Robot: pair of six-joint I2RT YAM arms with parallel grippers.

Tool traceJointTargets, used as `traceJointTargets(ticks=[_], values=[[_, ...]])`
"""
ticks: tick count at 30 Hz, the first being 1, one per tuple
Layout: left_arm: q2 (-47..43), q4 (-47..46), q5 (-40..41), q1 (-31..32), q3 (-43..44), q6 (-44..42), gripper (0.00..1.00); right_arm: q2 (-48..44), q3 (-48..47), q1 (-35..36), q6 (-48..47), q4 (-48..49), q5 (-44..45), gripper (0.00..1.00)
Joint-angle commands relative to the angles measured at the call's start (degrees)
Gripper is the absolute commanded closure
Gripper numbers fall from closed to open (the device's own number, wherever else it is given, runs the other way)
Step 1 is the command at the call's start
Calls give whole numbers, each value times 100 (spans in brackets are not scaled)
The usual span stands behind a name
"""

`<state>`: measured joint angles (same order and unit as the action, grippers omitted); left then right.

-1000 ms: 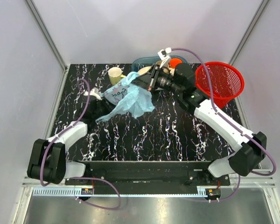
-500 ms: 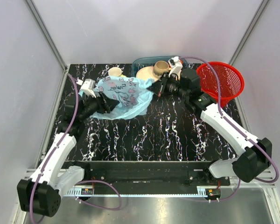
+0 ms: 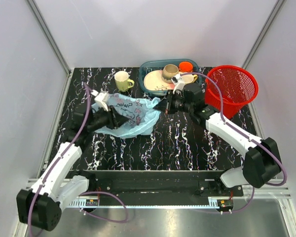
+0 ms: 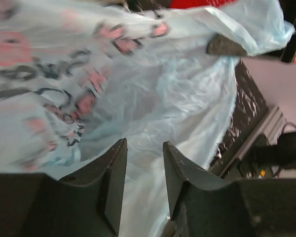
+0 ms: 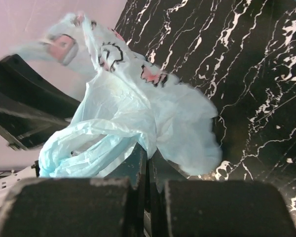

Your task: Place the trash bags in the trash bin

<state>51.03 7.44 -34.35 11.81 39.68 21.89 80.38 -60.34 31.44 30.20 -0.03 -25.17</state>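
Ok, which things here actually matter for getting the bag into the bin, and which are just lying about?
Job in hand: light-blue trash bag; red mesh basket; right jaws, shut on the bag's edge.

Lying about: yellow mug; teal tray holding a plate, a tan cup, a second yellowish mug and a small orange container.

Two robot arms (image 3: 64, 158), one light-blue printed trash bag (image 3: 133, 116), one red mesh trash bin (image 3: 232, 85), one teal dish tray (image 3: 147, 66), one plate (image 3: 153, 81), two yellowish mugs (image 3: 122, 80), one tan cup (image 3: 169, 72), one orange cup (image 3: 186, 65)
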Motion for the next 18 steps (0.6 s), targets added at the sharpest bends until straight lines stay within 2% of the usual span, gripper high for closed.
traceJointTargets(ticks=[1,2,4,5,6,7,8,9,10,11,13,14,15,16,17,18], values=[[600,-199,579,603,109,-299,55,144,-57,46,250,462,-226,100],[723,-321,-231,603,145,-282,45,180,-92,38,215,356,-191,100],[813,-1231,-913,603,-20,120,29,180,-66,38,127,258,-129,100],[769,-1706,-1142,612,-118,627,28,128,82,38,162,336,-137,100],[716,-2320,-1136,612,-162,789,28,101,144,38,180,381,-137,100],[646,-2405,-1075,603,-23,886,28,83,180,46,188,381,-137,100],[602,-2197,-769,498,178,678,29,75,180,46,171,320,-129,100],[558,-1272,-566,358,441,554,29,66,145,38,136,233,-7,100],[410,-958,-521,139,618,466,28,40,136,29,57,119,64,100],[295,-764,-538,-429,837,283,23,-30,136,20,39,118,99,100],[6,228,-590,-994,1049,-121,16,-75,110,20,56,91,161,100],[-222,1032,-564,-1345,1346,-759,9,-84,92,29,100,74,161,100],[-329,1458,-416,-1427,1488,-1035,2,-66,66,29,153,56,100,100],[-382,1845,-267,-1480,1629,-1281,1,-58,48,29,258,39,91,100],[-409,2658,126,-1489,1761,-1649,1,-23,22,29,302,38,82,100],[-400,2970,261,-1489,1910,-1775,1,-5,13,29,355,56,82,100]])
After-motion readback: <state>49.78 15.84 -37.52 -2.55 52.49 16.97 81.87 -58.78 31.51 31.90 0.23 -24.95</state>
